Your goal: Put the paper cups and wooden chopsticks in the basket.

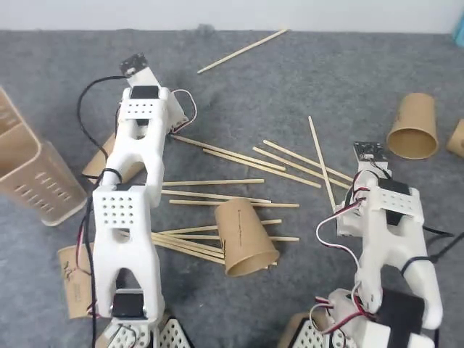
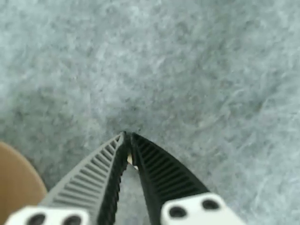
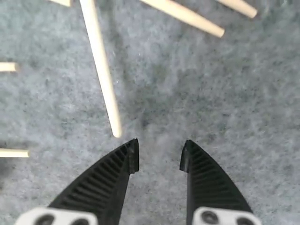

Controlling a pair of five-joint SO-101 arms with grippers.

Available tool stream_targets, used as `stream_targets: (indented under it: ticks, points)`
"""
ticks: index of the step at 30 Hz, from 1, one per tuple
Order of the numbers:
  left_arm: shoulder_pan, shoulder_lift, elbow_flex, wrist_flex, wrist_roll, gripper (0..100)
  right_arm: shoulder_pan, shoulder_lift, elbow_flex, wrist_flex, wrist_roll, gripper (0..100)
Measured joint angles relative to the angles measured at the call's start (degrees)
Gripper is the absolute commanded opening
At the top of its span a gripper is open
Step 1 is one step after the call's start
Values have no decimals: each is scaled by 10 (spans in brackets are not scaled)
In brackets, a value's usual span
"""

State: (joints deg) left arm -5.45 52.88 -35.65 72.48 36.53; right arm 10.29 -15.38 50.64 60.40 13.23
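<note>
Left wrist view has my left pincer (image 2: 127, 136) pressed together on nothing, with a sliver of pale wood showing between the fingers, which I take for a chopstick (image 2: 131, 161) beyond them. My right pincer (image 3: 159, 157) hangs spread over the grey cloth, just beside the tip of a second chopstick (image 3: 101, 70). The basket (image 1: 32, 177) stands at the desk's left edge. Loose chopsticks (image 1: 217, 183) and a tipped paper cup (image 1: 243, 235) lie mid-desk. To do this well, I'd squeeze a stick firmly, lift it above the basket's rim, and let go only once it points down into a compartment.
</note>
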Motion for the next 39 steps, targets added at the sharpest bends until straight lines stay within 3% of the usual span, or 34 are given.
stream_targets:
  ticks: [14, 18, 25, 28, 33, 39]
  points:
    - [31, 6, -138, 189, -68, 17, 0, 0, 0, 0, 0, 165]
    - [50, 6, -175, 251, -221, 59, 0, 0, 0, 0, 0, 165]
    - [57, 6, -176, 262, -615, 141, 0, 0, 0, 0, 0, 165]
    - [43, 6, -176, 262, -745, 141, 0, 0, 0, 0, 0, 165]
    - [34, 6, -176, 261, -866, 141, 0, 0, 0, 0, 0, 165]
    - [32, 24, -167, 207, -888, 141, 0, 0, 0, 0, 0, 165]
